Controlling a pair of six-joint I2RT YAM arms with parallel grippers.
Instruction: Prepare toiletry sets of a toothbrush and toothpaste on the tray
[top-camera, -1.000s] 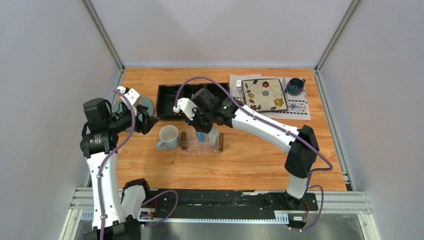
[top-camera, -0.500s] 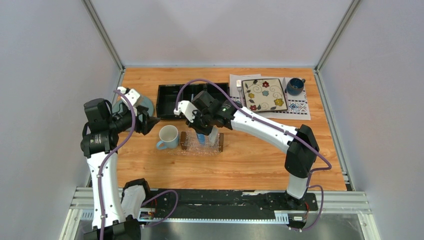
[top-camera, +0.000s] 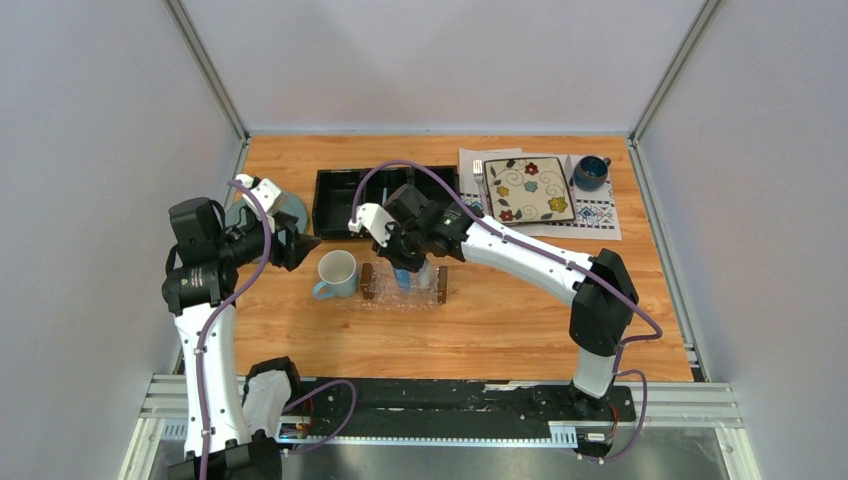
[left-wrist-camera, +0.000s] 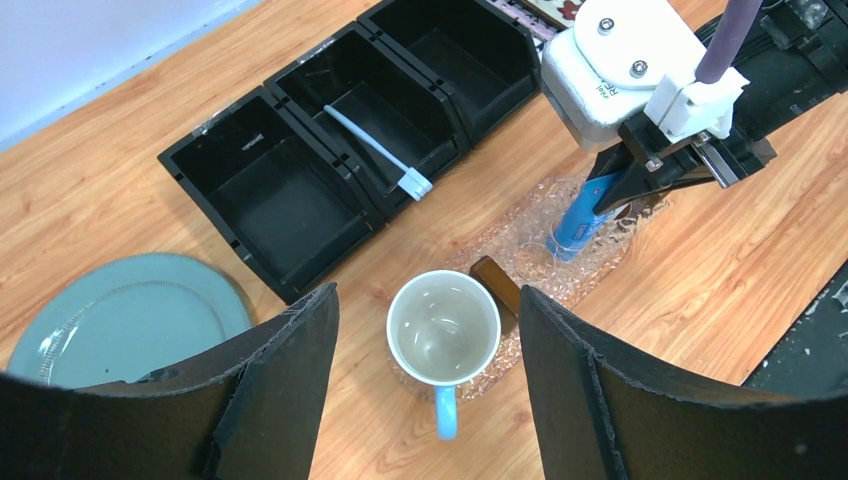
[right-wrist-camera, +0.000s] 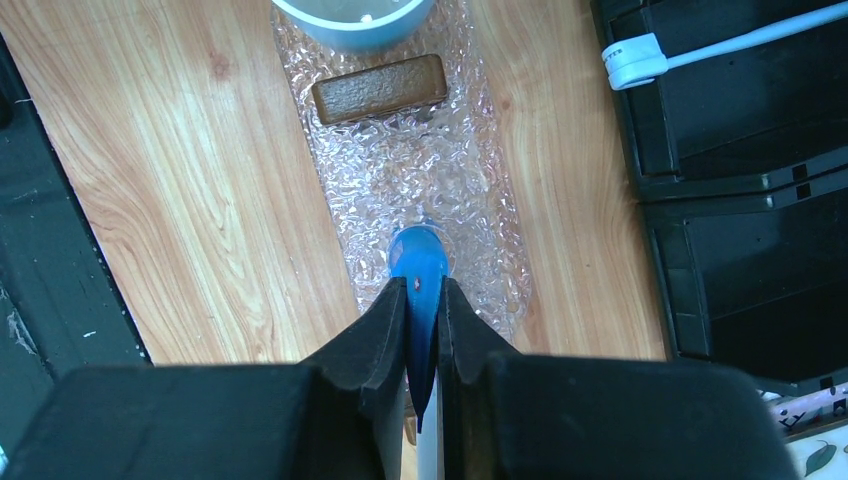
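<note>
I've eased the tube, clamped in my right jaws, down to the tray (left jaws apart); toothbrush next.

We see the table from high behind, left wrist obliquely from farther, right wrist close overhead, all sharing the tray.

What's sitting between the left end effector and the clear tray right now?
The white mug with the pale blue handle stands between the left end effector and the tray; the top external view shows it.
</note>
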